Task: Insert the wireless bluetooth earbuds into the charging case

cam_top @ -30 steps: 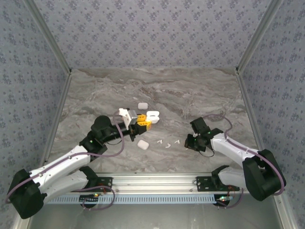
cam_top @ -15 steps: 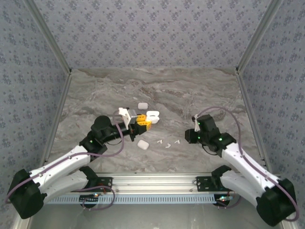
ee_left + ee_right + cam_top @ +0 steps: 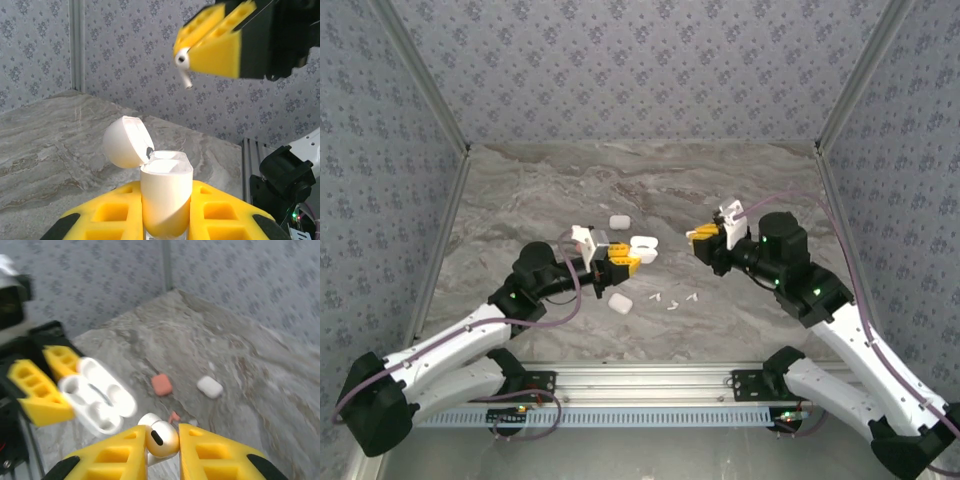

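Note:
My left gripper (image 3: 166, 212) is shut on an open white charging case (image 3: 166, 192), held upright with its lid (image 3: 127, 141) tipped back. From above, that case (image 3: 642, 246) sits at the left gripper (image 3: 620, 258) over the table's middle. My right gripper (image 3: 161, 442) is shut on a white earbud (image 3: 162, 435), stem down. In the left wrist view this earbud (image 3: 183, 62) hangs above and to the right of the case, apart from it. The right gripper (image 3: 703, 237) hovers just right of the case. Three loose white earbuds (image 3: 673, 304) lie on the marble below.
A closed white case (image 3: 618, 221) lies behind the grippers and another (image 3: 619, 302) lies in front. The right wrist view shows a coral case (image 3: 161, 384), a white case (image 3: 210, 387) and a coral earbud (image 3: 173, 417) on the table. Patterned walls enclose the table.
The right arm has lifted off the table and swung up and left, bringing the earbud close to the open case. The left arm has stayed put.

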Robot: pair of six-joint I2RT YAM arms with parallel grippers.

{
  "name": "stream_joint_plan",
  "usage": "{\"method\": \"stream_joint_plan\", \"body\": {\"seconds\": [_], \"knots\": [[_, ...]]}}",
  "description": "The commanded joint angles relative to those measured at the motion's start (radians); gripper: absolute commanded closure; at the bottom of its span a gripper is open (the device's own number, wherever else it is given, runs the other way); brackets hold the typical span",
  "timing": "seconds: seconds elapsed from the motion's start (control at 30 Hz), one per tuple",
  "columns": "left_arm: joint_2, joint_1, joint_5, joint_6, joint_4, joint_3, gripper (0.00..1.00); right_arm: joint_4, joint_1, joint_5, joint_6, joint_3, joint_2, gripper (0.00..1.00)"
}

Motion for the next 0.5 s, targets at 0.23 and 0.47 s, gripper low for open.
{"method": "stream_joint_plan", "body": {"seconds": [0.23,0.47], "knots": [[-0.002,-0.012,0.030,-0.027,0.066,0.054,1.00,0.009,0.135,0.007,-0.152,0.076,0.085,0.78],[-0.004,-0.014,0.031,-0.025,0.068,0.053,1.00,0.014,0.149,0.030,-0.153,0.055,0.100,0.78]]}}
